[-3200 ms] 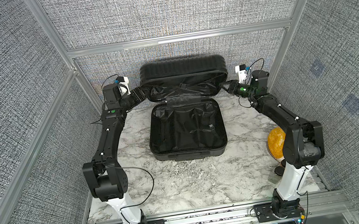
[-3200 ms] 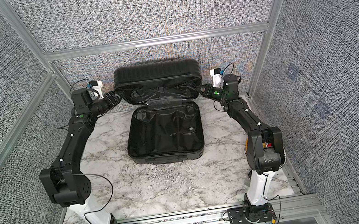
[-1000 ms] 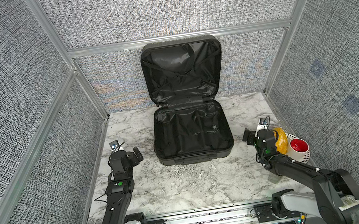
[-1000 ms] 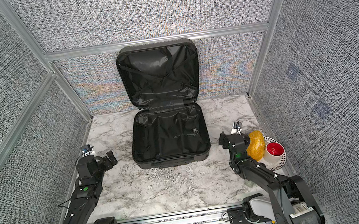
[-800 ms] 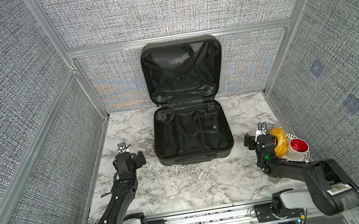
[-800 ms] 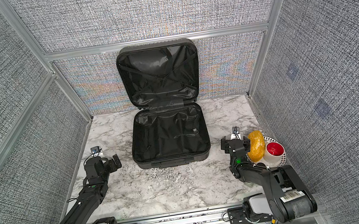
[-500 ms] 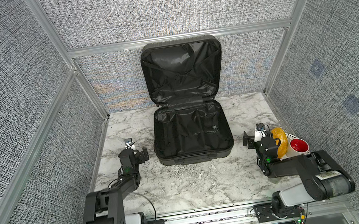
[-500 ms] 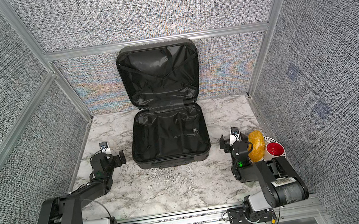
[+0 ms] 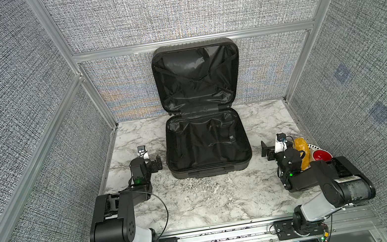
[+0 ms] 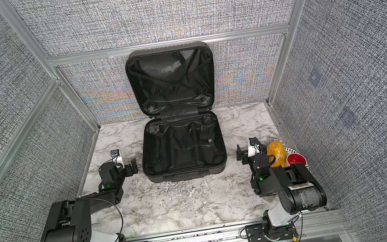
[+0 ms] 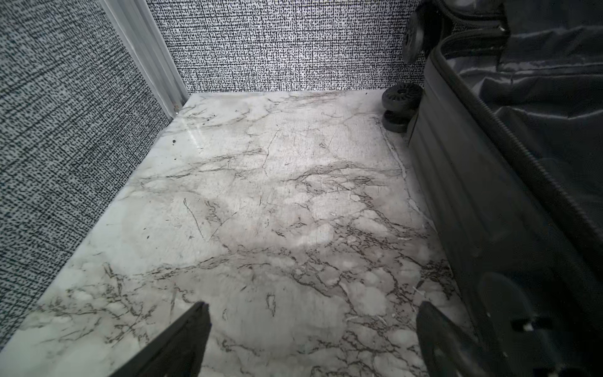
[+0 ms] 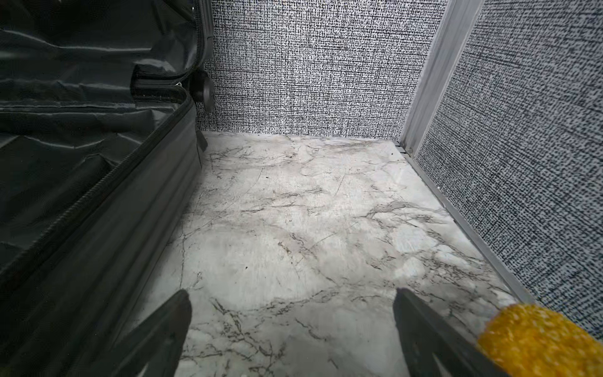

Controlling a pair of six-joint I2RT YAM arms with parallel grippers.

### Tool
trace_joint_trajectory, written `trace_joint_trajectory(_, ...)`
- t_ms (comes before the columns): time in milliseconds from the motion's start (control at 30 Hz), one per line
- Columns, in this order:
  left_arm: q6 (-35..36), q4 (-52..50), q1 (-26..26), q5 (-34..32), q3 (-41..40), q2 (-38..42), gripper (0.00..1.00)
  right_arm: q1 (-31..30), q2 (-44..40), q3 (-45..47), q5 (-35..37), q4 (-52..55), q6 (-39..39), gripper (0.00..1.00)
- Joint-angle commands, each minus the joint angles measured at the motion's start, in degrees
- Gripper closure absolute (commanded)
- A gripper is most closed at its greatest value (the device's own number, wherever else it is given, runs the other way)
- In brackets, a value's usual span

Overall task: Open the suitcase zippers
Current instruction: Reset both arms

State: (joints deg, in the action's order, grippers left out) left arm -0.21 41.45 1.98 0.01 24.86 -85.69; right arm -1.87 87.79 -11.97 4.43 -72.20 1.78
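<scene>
The black suitcase (image 9: 211, 171) (image 10: 186, 174) lies open in the middle of the marble table, its lid upright against the back wall and its black lining showing. The zippers' track (image 11: 509, 137) (image 12: 98, 186) runs parted along the lower shell's rim; I cannot make out any pulls. My left gripper (image 9: 156, 163) (image 10: 133, 168) (image 11: 311, 306) hangs open just left of the case's near corner, over bare marble. On the other side, my right gripper (image 9: 266, 151) (image 10: 240, 156) (image 12: 291, 293) is open and empty.
A yellow spongy object (image 9: 300, 148) (image 12: 538, 339) and a red bowl (image 9: 321, 156) on a white plate sit to the right of the right gripper, near the right wall. Case wheels (image 11: 403, 94) stick out at the back. Fabric walls enclose three sides.
The lid, half raised three seconds ago, now stands fully upright. Both arms have left it and folded back to the near end, their grippers drawing in beside the case.
</scene>
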Motion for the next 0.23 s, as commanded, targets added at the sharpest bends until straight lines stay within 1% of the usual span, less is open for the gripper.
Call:
trace_joint_trajectory(0, 0.8, -0.8, -0.1, 1.2, 0.5, 0.1, 0.00, 0.0, -0.2, -0.2, -0.3, -1.4, -0.6, 0.02)
trace_joint_trajectory(100, 0.9, -2.7, 0.0, 1.2, 1.8, -0.7, 0.00, 0.0, -0.1, -0.3, -0.2, -1.4, -0.6, 0.02)
trace_joint_trajectory(200, 1.4, -1.1, 0.0, 2.0, 0.3, 0.4, 0.01, 0.0, -0.1, -0.3, -0.3, -1.4, -0.7, 0.02)
